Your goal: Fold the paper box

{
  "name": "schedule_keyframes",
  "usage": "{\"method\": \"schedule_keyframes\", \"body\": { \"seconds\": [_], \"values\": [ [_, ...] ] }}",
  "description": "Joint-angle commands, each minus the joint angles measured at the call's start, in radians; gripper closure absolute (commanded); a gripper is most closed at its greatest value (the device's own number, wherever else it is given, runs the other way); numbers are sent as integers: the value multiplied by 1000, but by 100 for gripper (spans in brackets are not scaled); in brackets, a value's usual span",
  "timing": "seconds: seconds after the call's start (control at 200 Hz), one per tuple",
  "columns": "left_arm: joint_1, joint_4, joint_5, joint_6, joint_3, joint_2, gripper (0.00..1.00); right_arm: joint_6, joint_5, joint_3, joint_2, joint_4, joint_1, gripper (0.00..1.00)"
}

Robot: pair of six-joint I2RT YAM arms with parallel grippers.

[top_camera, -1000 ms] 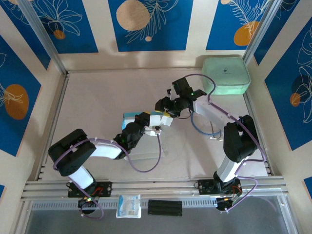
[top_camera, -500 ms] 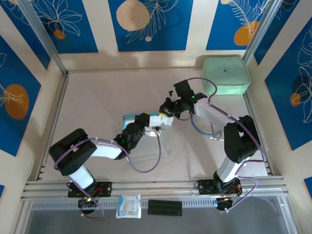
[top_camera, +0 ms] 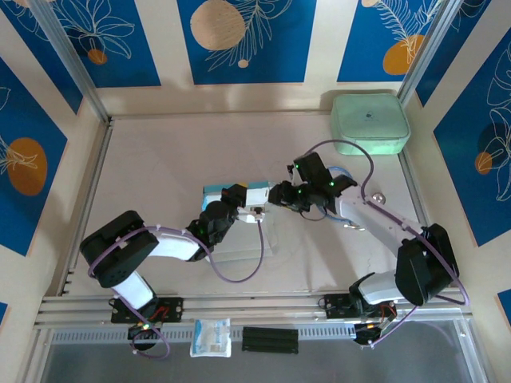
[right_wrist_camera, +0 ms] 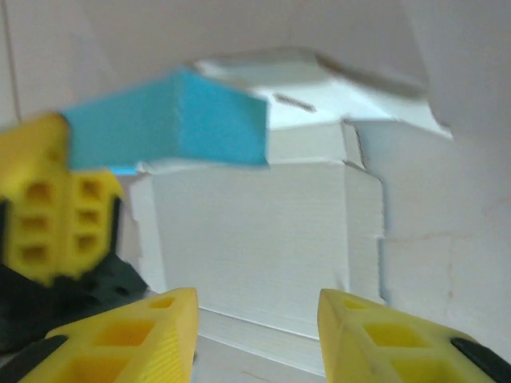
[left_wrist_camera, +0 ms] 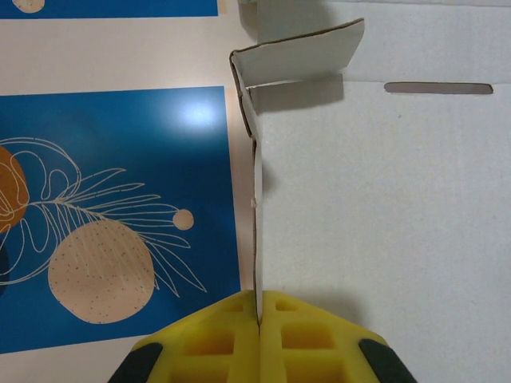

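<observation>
The paper box (top_camera: pixel 261 192) lies mid-table, light blue outside and whitish inside. My left gripper (top_camera: pixel 255 210) is shut on one thin upright wall of it; in the left wrist view the yellow fingers (left_wrist_camera: pixel 231 343) pinch the card edge (left_wrist_camera: pixel 256 239), with the whitish floor panel (left_wrist_camera: pixel 383 207) to the right. My right gripper (top_camera: pixel 277 195) hovers just right of the box, open. In the right wrist view the right gripper (right_wrist_camera: pixel 255 319) frames the whitish panel (right_wrist_camera: pixel 255 231) without touching it, with a raised blue flap (right_wrist_camera: pixel 168 128) behind.
A mint-green rounded case (top_camera: pixel 370 124) sits at the back right corner. A small white packet (top_camera: pixel 211 337) and a black strip (top_camera: pixel 270 339) lie on the near rail. A small shiny ball (top_camera: pixel 378 197) rests right of the right forearm.
The right arm swung its elbow out to the right, and its gripper came nearer and lower beside the box. The left arm and its grip stayed put.
</observation>
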Motion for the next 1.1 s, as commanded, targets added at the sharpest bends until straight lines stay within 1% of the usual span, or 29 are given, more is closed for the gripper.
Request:
{"method": "schedule_keyframes", "body": {
  "seconds": [0.0, 0.125, 0.305, 0.44, 0.535, 0.655, 0.73, 0.835, 0.925, 1.015, 1.096],
  "values": [
    [-12, 35, 20, -14, 3, 7, 100, -35, 76, -86, -18, 89, 29, 58],
    [-12, 33, 21, -18, 4, 7, 100, -65, 102, -122, 36, 199, 51, 58],
    [-15, 30, 15, -14, 8, 4, 100, -80, 160, -52, 201, 278, 66, 52],
    [-17, 26, 13, -11, 11, 2, 100, -48, 209, -32, 293, 333, 66, 47],
    [-17, 27, 12, -12, 11, 4, 100, -42, 200, -38, 328, 390, 67, 45],
    [-16, 41, 16, -19, 10, 20, 100, -6, 110, -92, 366, 562, 58, 52],
    [-17, 53, 14, -16, 13, 29, 100, 21, 98, -83, 398, 573, 60, 53],
    [-16, 58, 11, -12, 10, 29, 100, 10, 120, -90, 411, 589, 77, 49],
    [-16, 53, 11, -14, 12, 28, 100, 9, 128, -116, 411, 621, 72, 50],
    [-15, 54, 9, -14, 11, 31, 100, 13, 180, -187, 346, 665, 70, 51],
    [-15, 50, 7, -16, 15, 36, 100, -9, 249, -224, 265, 626, 72, 50]
  ]
}}
